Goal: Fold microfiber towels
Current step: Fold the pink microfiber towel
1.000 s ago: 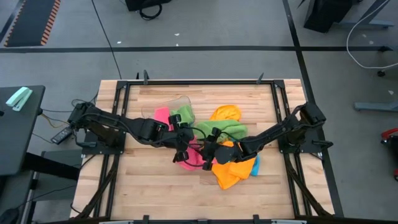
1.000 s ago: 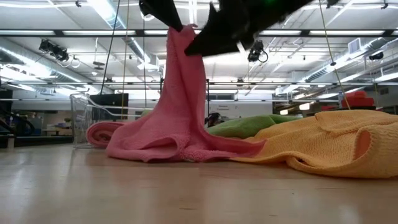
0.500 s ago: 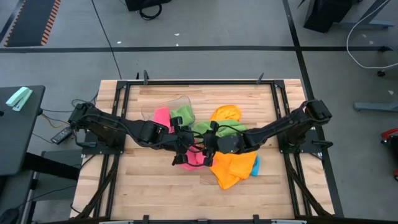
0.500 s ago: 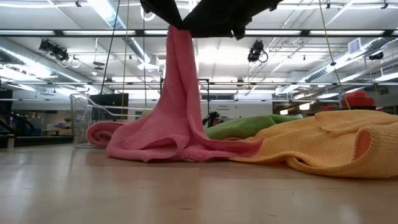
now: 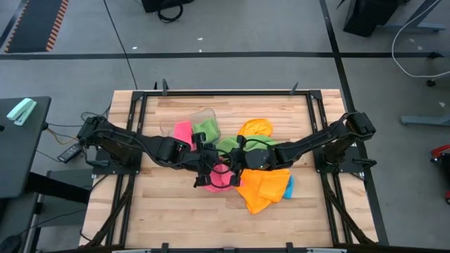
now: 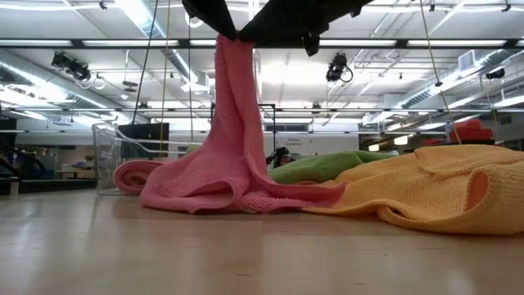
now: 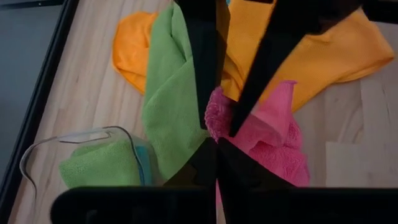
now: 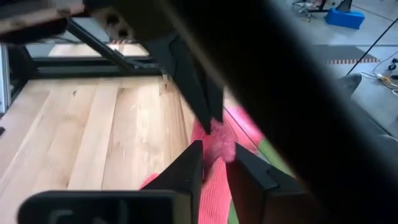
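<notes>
Left pincer (image 5: 205,156): clamped tight on the pink towel (image 6: 233,139), lifting it so it hangs down to the worktop (image 5: 176,211).
Right pincer (image 8: 214,152): right beside the left one, jaws narrow, pinching the same pink cloth just next to the left's grip.
Pink towel: top edge up between both pincers, its tail bunched on the wood below.
Progress: early, by my reading; only a pink and a green towel folded, in the clear tub. Orange towel (image 5: 260,190), green towel (image 7: 168,99) and a blue towel (image 5: 288,188) lie crumpled beneath and beside the pincers.
Clear tub (image 7: 68,146): behind the left pincer, holding a second green cloth (image 7: 96,169).
</notes>
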Robot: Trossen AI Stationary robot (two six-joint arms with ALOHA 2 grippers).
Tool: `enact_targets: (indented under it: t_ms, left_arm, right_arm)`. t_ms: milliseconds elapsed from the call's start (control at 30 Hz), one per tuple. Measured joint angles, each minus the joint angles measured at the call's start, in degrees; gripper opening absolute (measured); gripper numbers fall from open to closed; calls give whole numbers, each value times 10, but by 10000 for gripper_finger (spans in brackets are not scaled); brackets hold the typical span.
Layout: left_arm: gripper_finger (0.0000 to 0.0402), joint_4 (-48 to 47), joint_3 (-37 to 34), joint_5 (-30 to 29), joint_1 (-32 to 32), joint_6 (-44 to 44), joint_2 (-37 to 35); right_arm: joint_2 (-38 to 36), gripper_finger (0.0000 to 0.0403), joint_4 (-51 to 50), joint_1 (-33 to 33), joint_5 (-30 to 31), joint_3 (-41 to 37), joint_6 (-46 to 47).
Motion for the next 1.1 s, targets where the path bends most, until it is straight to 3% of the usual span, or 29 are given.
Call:
enact_targets:
  t_ms: [133,367,600,733,933,1100]
  left_arm:
    - [25,0,0,0,0,0,0]
    - [8,7,0,20,-3,17,0]
    - [36,5,0,20,-3,20,0]
    - [13,12,0,20,-3,20,0]
    - [17,16,0,20,-3,20,0]
    - [12,-25,0,40,-7,-3,2]
  right_arm:
    - [-3,58,-2,0,0,0,-4]
    - [-3,43,-6,-2,-7,0,-12]
    - [-6,42,-15,-2,-18,0,-30]
    - [-7,42,-18,-4,-30,0,-27]
    - [-7,64,-25,-3,-40,0,-29]
    - [-6,90,-110,-6,-53,0,16]
